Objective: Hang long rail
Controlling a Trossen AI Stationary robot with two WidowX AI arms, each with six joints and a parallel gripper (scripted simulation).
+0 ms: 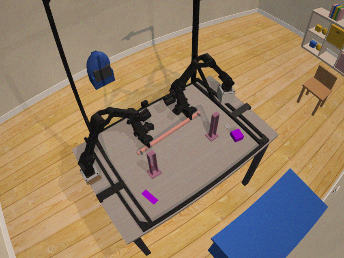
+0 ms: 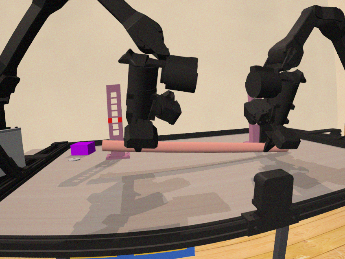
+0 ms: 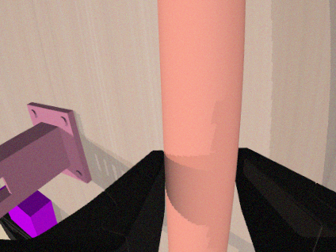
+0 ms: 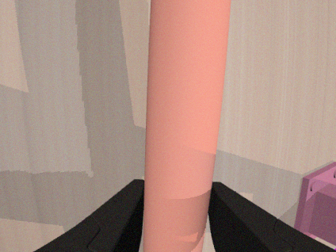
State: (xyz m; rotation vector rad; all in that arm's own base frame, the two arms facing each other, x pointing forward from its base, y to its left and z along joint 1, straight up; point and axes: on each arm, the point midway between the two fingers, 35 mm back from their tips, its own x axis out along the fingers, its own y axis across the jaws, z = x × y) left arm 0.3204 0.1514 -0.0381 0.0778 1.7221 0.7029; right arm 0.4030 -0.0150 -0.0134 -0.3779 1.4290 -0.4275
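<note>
The rail [image 1: 172,131] [image 2: 208,147] [image 3: 202,79] [image 4: 186,79] runs along the middle of the tabletop [image 1: 180,172] [image 2: 41,206] [image 3: 99,40] [image 4: 269,79], beside the 2 posts [image 1: 214,122] [image 2: 108,103] [image 3: 43,150] [image 4: 325,214]. Left gripper [image 1: 191,117] [image 2: 138,149] [image 3: 200,152] and right gripper [image 1: 149,145] [image 2: 267,147] [image 4: 176,191] each clasp it, open only its width. Probably stiff, light, smooth enough to roll — so 2 grips near the ends, clear of the hooks, suit it.
</note>
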